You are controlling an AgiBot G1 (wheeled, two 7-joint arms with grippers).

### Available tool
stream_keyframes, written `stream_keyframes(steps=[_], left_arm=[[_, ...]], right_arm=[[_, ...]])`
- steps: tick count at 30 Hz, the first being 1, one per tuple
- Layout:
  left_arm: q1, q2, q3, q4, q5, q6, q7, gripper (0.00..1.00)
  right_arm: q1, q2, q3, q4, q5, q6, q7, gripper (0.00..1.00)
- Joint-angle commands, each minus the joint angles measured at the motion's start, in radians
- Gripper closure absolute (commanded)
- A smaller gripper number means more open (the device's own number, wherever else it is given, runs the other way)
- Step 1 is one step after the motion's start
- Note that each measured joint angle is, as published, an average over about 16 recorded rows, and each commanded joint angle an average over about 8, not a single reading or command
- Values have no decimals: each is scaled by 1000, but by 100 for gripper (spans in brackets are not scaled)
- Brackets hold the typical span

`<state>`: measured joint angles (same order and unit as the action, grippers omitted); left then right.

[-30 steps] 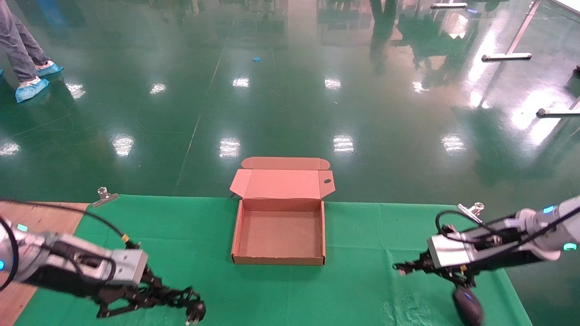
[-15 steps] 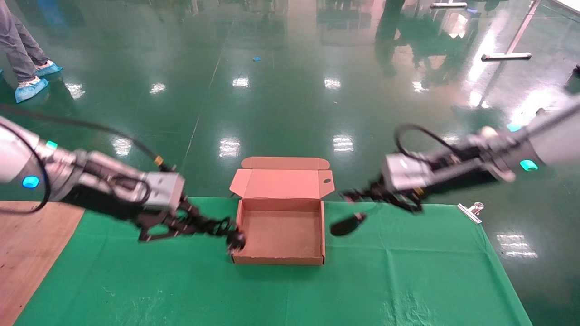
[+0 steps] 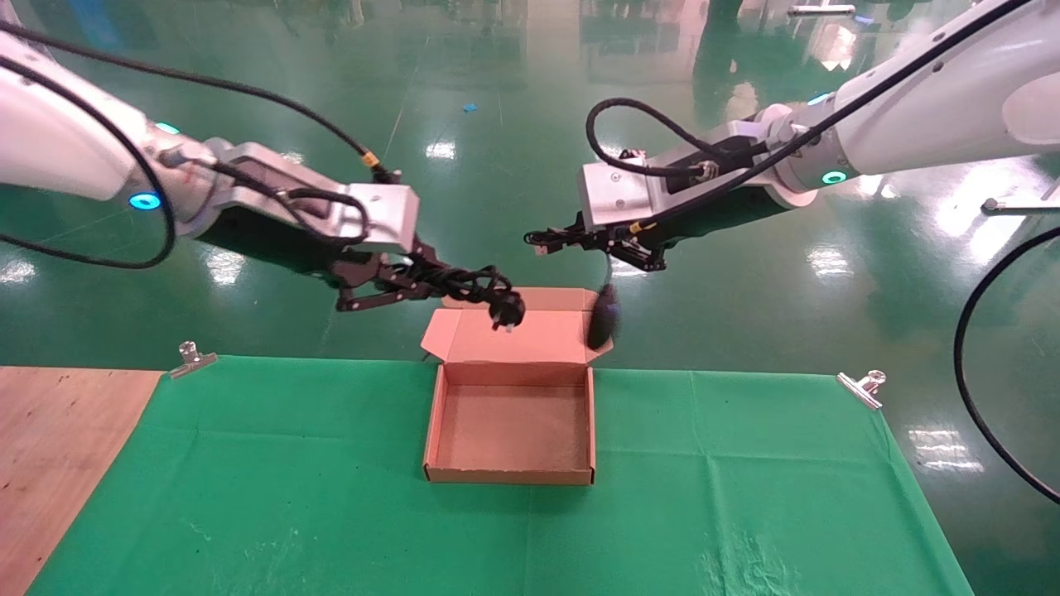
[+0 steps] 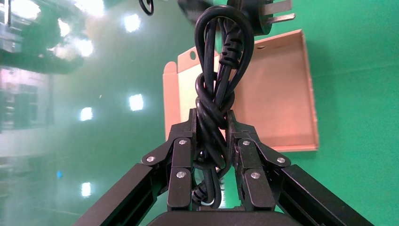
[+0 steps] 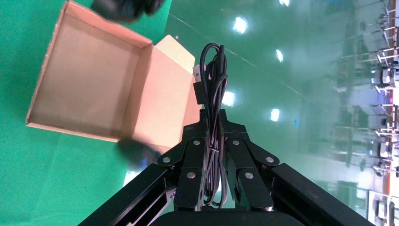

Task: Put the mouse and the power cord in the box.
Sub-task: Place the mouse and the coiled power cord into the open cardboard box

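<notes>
Left gripper (image 3: pixel 389 285) is up in the air left of the box (image 3: pixel 510 476), above the far edge of the green cloth (image 3: pixel 248 463), jaws clamped tight on the power cord (image 3: pixel 451 284). Cord bundle's long axis slopes steeply down, pointing from the gripper toward the box's raised lid flap (image 3: pixel 515 335); plug (image 3: pixel 507 311) sits at the far end, hanging in front of the flap, prongs down. In the left wrist view the knotted bundle (image 4: pixel 216 94) is pinched between the fingers (image 4: pixel 181 160), with the plug (image 4: pixel 261 14) beyond it over the open box (image 4: pixel 282 94). Box sits mid-table on the cloth, open, long axis across the table, lid flap standing at its far side. Right gripper (image 3: pixel 571 242) is in the air above the flap's right corner, jaws closed on the mouse's thin cable coil (image 5: pixel 211 89). The mouse (image 3: pixel 604 318) dangles below it on that cable, long axis near vertical, in front of the flap's right edge. A metal clip (image 3: pixel 861 387) holds the cloth's right far corner.
</notes>
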<state>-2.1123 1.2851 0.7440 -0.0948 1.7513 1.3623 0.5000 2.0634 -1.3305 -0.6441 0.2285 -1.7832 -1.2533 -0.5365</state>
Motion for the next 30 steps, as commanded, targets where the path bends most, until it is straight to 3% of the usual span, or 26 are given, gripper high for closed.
stream_keyframes(steps=[1,8,14,23,30], left_arm=[[-10,17,2,10,4,-22,5,100],[29,56,15,15,21,-93,41,100],[138,73,7,-45,-4,-217,23,100],[403,71,48,-347,-7,-544,-89,100],[560,68,134,-515,73,-696,-207,100]], right_arm=[[8,-10,1,-12,4,9,-5,100],[11,-13,4,-33,29,5,-30,100],[1,2,6,-52,47,-35,-48,100],[-30,41,9,-78,59,-94,-72,100],[-54,75,12,-84,65,-122,-84,100]])
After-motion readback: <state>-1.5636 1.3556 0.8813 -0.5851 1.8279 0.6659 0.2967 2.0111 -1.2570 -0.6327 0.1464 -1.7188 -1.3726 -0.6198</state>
